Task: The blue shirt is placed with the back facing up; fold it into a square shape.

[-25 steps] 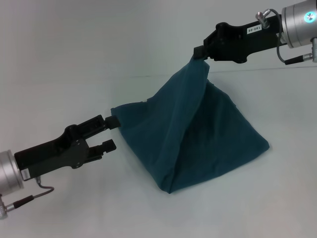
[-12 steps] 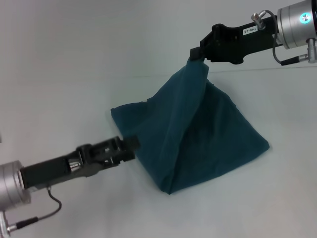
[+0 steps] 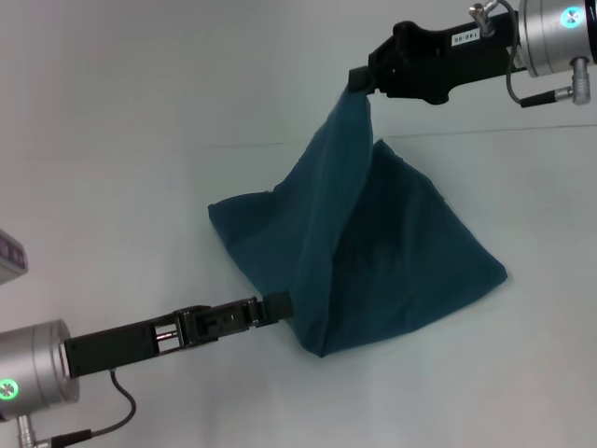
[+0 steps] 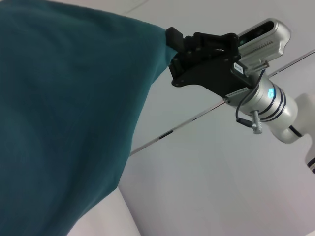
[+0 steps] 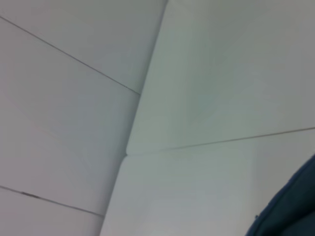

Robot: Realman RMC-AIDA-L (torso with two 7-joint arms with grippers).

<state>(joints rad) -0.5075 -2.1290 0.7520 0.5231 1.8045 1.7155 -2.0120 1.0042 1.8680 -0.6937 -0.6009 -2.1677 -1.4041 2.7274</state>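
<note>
Table: a plain white table held everything.
On it: the blue shirt lay in the middle, its low edges spread flat on the top, one corner lifted up on the far right.
Left edge: a small white thing sat there, too cut off to tell what it was.

The big, plain dark teal-blue shirt of soft cloth stands like a tent on the white counter. One corner is pulled up high into a point. The rest hangs down in a long fold and spreads out flat at the bottom.
</note>
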